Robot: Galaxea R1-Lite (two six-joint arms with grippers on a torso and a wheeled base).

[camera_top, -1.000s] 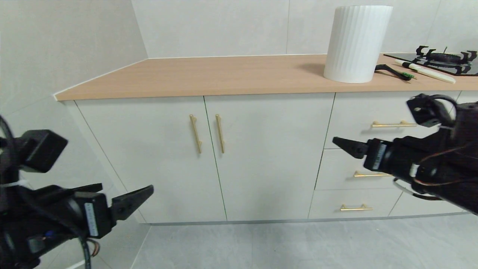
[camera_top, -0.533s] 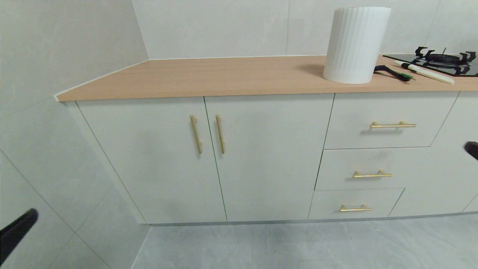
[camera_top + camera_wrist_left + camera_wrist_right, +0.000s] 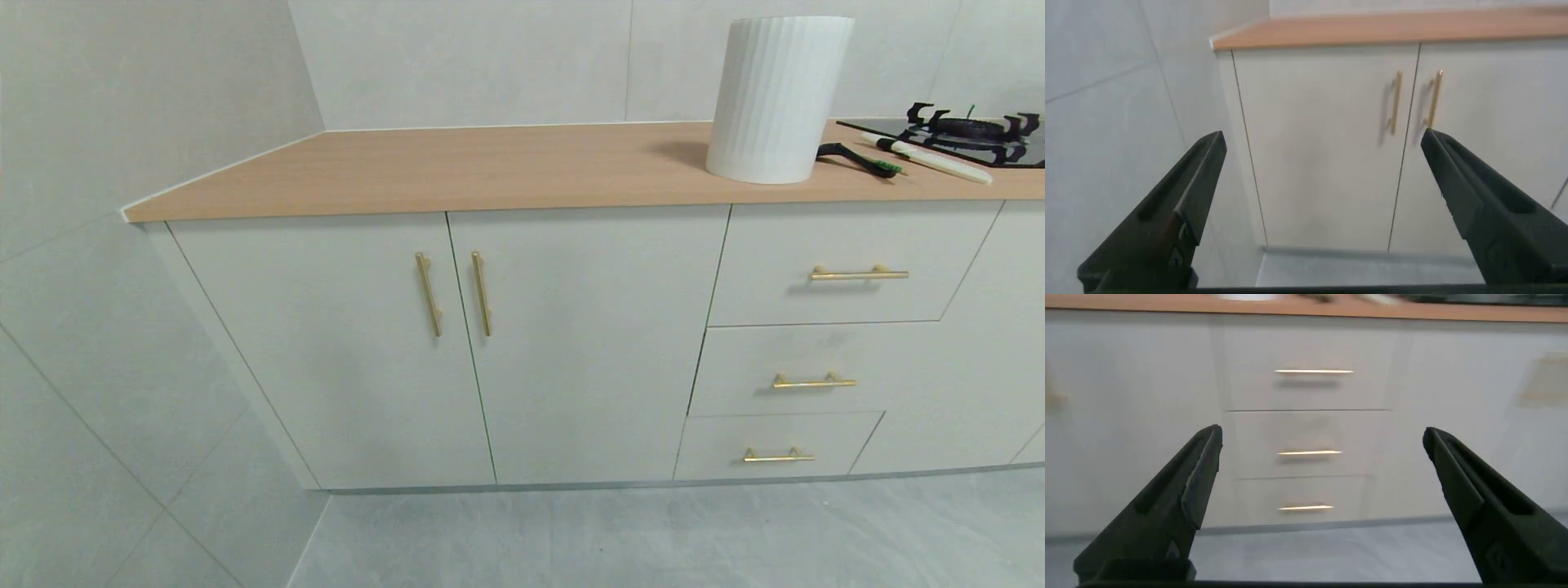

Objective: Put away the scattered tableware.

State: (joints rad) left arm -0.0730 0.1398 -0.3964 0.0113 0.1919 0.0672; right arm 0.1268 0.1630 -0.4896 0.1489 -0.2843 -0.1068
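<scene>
Head view: white ribbed pot [image 3: 778, 98] on counter [image 3: 457, 167]; black-handled tool [image 3: 856, 157] & white knife [image 3: 939, 160] lie right beside it.
L wrist view: left gripper [image 3: 1322, 139] spread wide, cupboard doors [image 3: 1327, 180] ahead.
R wrist view: right gripper [image 3: 1322, 433] spread wide, drawers [image 3: 1313, 412] ahead.

Before me: container [image 3: 775, 98] on counter [image 3: 449, 167]; utensils [image 3: 931, 158] right of it, hob [image 3: 971, 129] beyond. Doors [image 3: 571, 343] below left, drawers [image 3: 849, 245] below right.

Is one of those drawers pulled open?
No, all three drawers sit shut, flush with the cabinet front.
</scene>
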